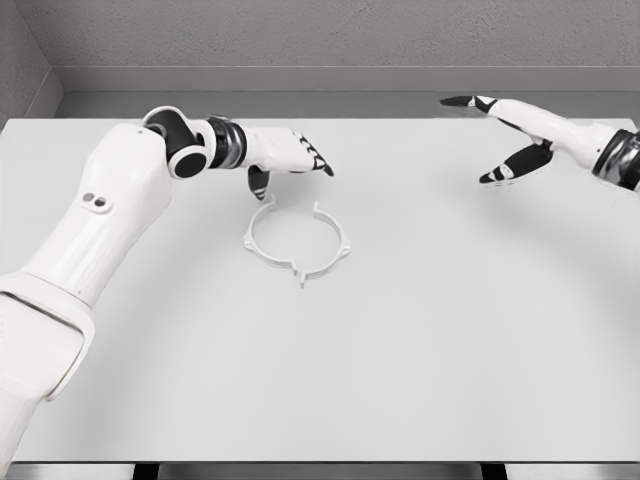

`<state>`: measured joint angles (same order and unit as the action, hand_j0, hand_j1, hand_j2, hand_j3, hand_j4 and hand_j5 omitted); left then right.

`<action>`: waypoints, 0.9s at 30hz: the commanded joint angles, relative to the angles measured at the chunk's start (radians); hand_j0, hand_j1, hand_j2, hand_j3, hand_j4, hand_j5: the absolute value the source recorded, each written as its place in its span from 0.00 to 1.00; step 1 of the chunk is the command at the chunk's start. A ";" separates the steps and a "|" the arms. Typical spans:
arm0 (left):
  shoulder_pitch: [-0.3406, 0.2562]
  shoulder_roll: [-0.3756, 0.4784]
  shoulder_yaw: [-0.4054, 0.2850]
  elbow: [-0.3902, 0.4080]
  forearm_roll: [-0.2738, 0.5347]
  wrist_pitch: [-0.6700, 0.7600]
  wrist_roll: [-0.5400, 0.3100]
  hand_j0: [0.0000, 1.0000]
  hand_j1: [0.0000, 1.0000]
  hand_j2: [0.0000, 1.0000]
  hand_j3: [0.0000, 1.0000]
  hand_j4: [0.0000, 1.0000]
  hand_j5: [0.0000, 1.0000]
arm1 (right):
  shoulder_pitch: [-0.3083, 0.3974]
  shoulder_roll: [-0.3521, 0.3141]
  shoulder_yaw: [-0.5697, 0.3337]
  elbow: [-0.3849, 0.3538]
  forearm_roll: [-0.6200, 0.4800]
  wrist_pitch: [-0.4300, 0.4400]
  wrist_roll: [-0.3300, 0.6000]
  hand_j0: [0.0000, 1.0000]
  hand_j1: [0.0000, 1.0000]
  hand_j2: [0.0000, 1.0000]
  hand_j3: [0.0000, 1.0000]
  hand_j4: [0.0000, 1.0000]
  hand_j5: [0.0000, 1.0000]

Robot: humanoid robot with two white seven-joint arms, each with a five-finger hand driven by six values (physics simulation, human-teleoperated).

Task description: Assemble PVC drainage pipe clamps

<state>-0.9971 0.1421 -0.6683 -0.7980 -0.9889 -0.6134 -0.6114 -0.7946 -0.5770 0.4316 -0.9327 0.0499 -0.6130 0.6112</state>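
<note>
A white ring-shaped pipe clamp lies flat on the white table, its gap facing the far side and small tabs around its rim. My left hand hovers just behind and above the clamp's far-left edge, fingers extended and spread, thumb pointing down toward the ring, holding nothing. My right hand is raised over the table's far right, well away from the clamp, with fingers spread open and nothing in it.
The grey wall runs along the table's back edge. The table's front edge lies near the bottom of the view. My left upper arm crosses the table's left side.
</note>
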 commanded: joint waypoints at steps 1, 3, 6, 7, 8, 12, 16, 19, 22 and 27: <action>0.000 0.005 -0.005 0.003 0.000 0.003 0.001 1.00 1.00 1.00 1.00 1.00 1.00 | -0.002 0.013 -0.057 -0.002 -0.004 0.002 0.000 1.00 1.00 1.00 1.00 1.00 1.00; 0.000 0.005 -0.007 0.003 -0.008 0.003 0.001 1.00 1.00 1.00 1.00 1.00 1.00 | -0.008 0.006 -0.021 -0.003 -0.001 0.002 0.000 1.00 1.00 1.00 1.00 1.00 1.00; 0.000 0.005 -0.016 0.003 -0.014 0.003 0.001 1.00 1.00 1.00 1.00 1.00 1.00 | 0.015 0.006 0.096 -0.002 0.010 0.002 0.000 1.00 1.00 1.00 1.00 1.00 1.00; 0.000 0.005 -0.020 0.003 -0.014 0.003 0.001 1.00 1.00 1.00 1.00 1.00 1.00 | 0.026 0.006 0.104 -0.002 0.027 0.002 0.000 1.00 1.00 1.00 1.00 1.00 1.00; 0.000 0.005 -0.025 0.003 -0.014 0.003 0.001 1.00 1.00 1.00 1.00 1.00 1.00 | 0.034 0.006 0.104 -0.002 0.048 0.002 0.000 1.00 1.00 1.00 1.00 1.00 1.00; 0.000 0.005 -0.034 0.003 -0.016 0.003 0.001 1.00 1.00 1.00 1.00 1.00 1.00 | 0.038 -0.015 0.099 -0.005 0.051 0.002 0.000 1.00 1.00 1.00 1.00 1.00 1.00; 0.000 0.001 -0.050 0.003 -0.014 0.003 0.001 1.00 1.00 1.00 1.00 1.00 1.00 | 0.040 -0.020 0.096 -0.005 0.053 0.002 0.000 1.00 1.00 1.00 1.00 1.00 1.00; 0.000 -0.003 -0.053 0.003 -0.014 0.003 0.001 1.00 1.00 1.00 1.00 1.00 1.00 | 0.043 -0.040 0.065 -0.003 0.053 0.002 0.000 1.00 1.00 1.00 1.00 1.00 1.00; 0.000 -0.004 -0.053 0.003 -0.014 0.003 0.001 1.00 1.00 1.00 1.00 1.00 1.00 | 0.043 -0.041 0.053 -0.009 0.050 0.002 0.000 1.00 1.00 1.00 1.00 1.00 1.00; 0.000 -0.006 -0.053 0.000 -0.011 0.003 0.001 1.00 1.00 1.00 1.00 1.00 1.00 | 0.057 -0.038 0.056 -0.011 0.051 0.002 0.000 1.00 1.00 1.00 1.00 1.00 1.00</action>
<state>-0.9971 0.1375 -0.7226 -0.7962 -1.0054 -0.6133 -0.6113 -0.7378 -0.6150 0.4895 -0.9421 0.1092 -0.6137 0.6113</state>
